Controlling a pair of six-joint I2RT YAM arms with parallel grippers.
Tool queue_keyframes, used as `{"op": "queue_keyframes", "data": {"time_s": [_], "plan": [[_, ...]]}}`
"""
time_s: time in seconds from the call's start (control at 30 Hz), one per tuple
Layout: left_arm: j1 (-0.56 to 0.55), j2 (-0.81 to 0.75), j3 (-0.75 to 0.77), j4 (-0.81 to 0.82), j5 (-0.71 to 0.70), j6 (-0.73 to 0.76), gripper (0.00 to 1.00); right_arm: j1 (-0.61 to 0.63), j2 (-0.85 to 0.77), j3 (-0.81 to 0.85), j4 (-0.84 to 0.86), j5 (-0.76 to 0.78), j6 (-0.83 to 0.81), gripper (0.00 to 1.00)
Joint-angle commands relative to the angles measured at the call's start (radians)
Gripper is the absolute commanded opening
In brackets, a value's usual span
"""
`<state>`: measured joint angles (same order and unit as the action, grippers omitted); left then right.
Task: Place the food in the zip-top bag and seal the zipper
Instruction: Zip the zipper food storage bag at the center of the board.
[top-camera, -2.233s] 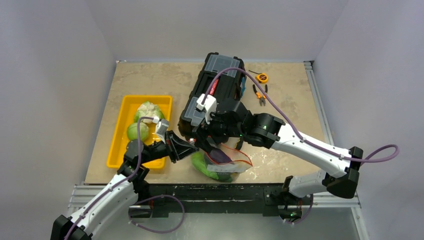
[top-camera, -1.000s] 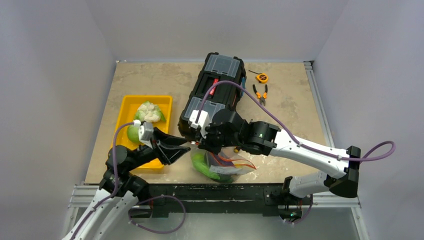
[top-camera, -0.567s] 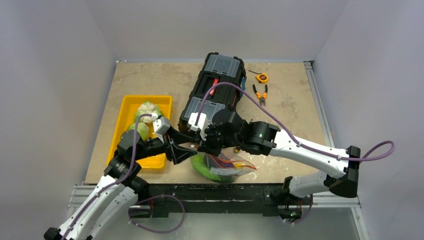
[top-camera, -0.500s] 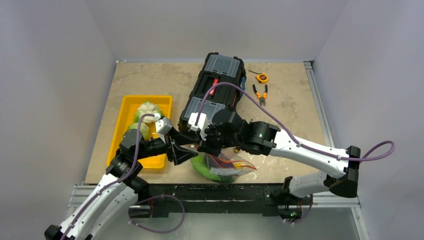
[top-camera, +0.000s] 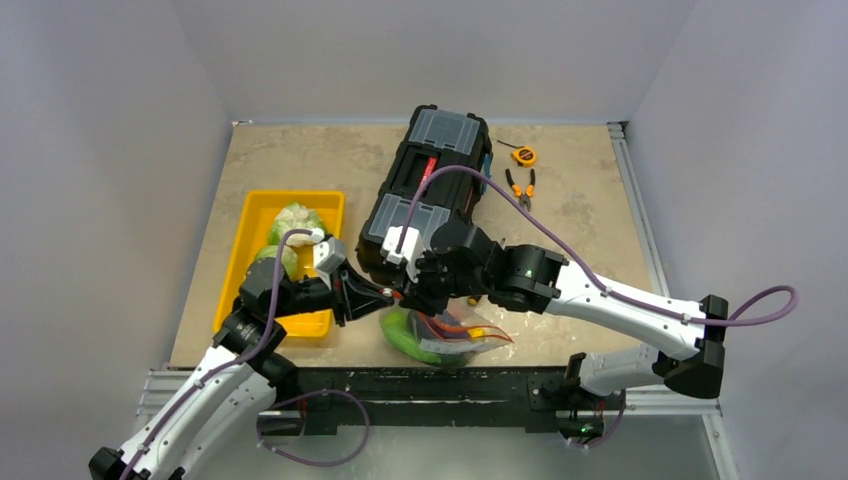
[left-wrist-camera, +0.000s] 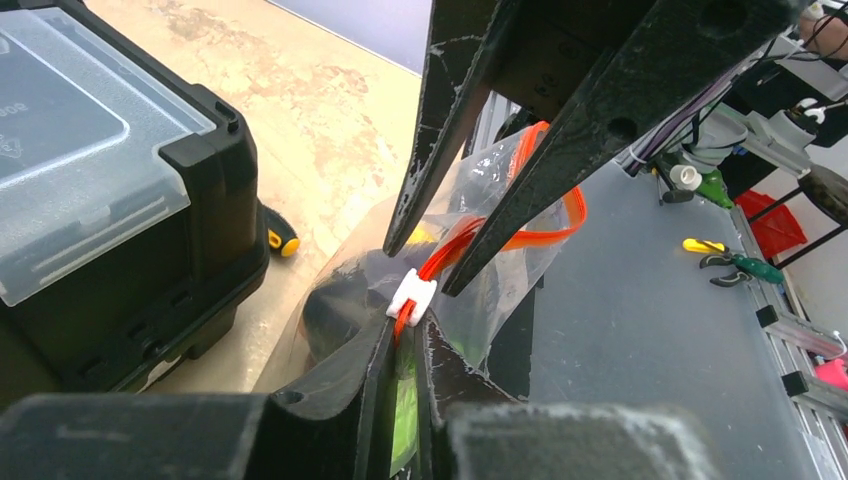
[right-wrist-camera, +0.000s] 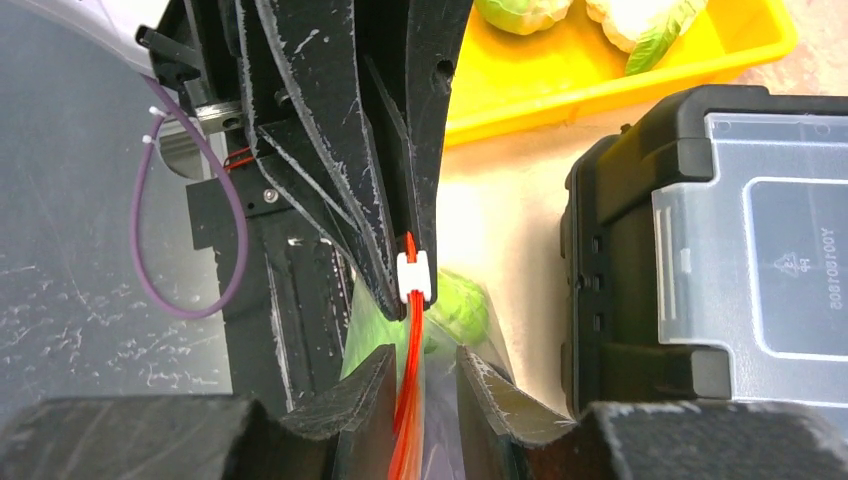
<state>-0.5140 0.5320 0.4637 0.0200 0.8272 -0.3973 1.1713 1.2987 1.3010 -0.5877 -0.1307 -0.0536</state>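
The clear zip-top bag (top-camera: 452, 338) lies at the table's near edge with a green piece (top-camera: 403, 331) and a dark purple piece of food inside. Its red-orange zipper (right-wrist-camera: 408, 400) runs up to a white slider (right-wrist-camera: 414, 275). My left gripper (left-wrist-camera: 405, 335) is shut on the zipper strip just below the slider (left-wrist-camera: 412, 297). My right gripper (right-wrist-camera: 420, 378) meets it head-on, jaws open a little, with the strip running loose between its fingers (right-wrist-camera: 372, 385). In the top view both grippers meet over the bag's left end (top-camera: 395, 296). More food, a cauliflower (top-camera: 297, 221) and a green cabbage (top-camera: 270, 262), sits in the yellow tray.
The yellow tray (top-camera: 322, 205) stands left of the bag. A black toolbox (top-camera: 430, 185) lies just behind the grippers, a screwdriver (left-wrist-camera: 282, 240) at its foot. Orange-handled pliers (top-camera: 520, 188) and a tape measure (top-camera: 524, 155) lie at the back right.
My left gripper came back in to the bag and closed on the zipper by the slider. My right gripper went from shut to slightly open around the strip.
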Motion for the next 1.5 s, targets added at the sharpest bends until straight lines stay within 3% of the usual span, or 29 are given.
{"op": "queue_keyframes", "data": {"time_s": [0.0, 0.1, 0.67, 0.73, 0.77, 0.83, 0.9, 0.93, 1.0, 1.07, 1.2, 1.47], "plan": [[-0.004, -0.012, 0.015, 0.032, 0.006, 0.032, 0.07, 0.003, -0.054, -0.014, -0.011, 0.012, -0.003, 0.27], [-0.004, -0.014, 0.015, 0.03, 0.004, 0.034, 0.0, 0.004, -0.055, -0.023, -0.01, 0.007, 0.002, 0.27], [-0.004, -0.043, 0.015, 0.025, -0.001, 0.034, 0.0, 0.004, -0.033, -0.037, 0.015, -0.025, 0.003, 0.33], [-0.003, -0.044, 0.015, 0.025, 0.003, 0.034, 0.0, 0.004, -0.04, -0.046, 0.026, -0.027, 0.006, 0.3], [-0.004, -0.044, 0.014, 0.026, 0.007, 0.033, 0.0, 0.003, -0.042, -0.05, 0.031, -0.03, 0.007, 0.23], [-0.004, -0.047, 0.016, 0.021, 0.01, 0.034, 0.0, 0.004, -0.044, -0.055, 0.034, -0.033, 0.007, 0.01], [-0.004, -0.054, 0.02, 0.005, 0.012, 0.032, 0.0, 0.002, -0.048, -0.062, 0.036, -0.037, 0.006, 0.0], [-0.004, -0.057, 0.031, -0.035, 0.008, 0.035, 0.04, 0.004, -0.051, -0.064, 0.039, -0.04, 0.005, 0.0], [-0.004, -0.056, 0.076, -0.147, -0.01, 0.059, 0.28, 0.004, -0.054, -0.064, 0.039, -0.049, 0.001, 0.0], [-0.004, -0.049, 0.138, -0.263, -0.02, 0.099, 0.41, 0.004, -0.052, -0.053, 0.027, -0.07, -0.009, 0.0], [-0.004, -0.047, 0.256, -0.42, -0.042, 0.205, 0.45, 0.004, -0.039, -0.026, -0.003, -0.104, -0.039, 0.0], [-0.051, -0.012, 0.356, -0.507, -0.068, 0.546, 0.46, 0.004, -0.013, 0.012, -0.023, -0.117, -0.066, 0.0]]}}
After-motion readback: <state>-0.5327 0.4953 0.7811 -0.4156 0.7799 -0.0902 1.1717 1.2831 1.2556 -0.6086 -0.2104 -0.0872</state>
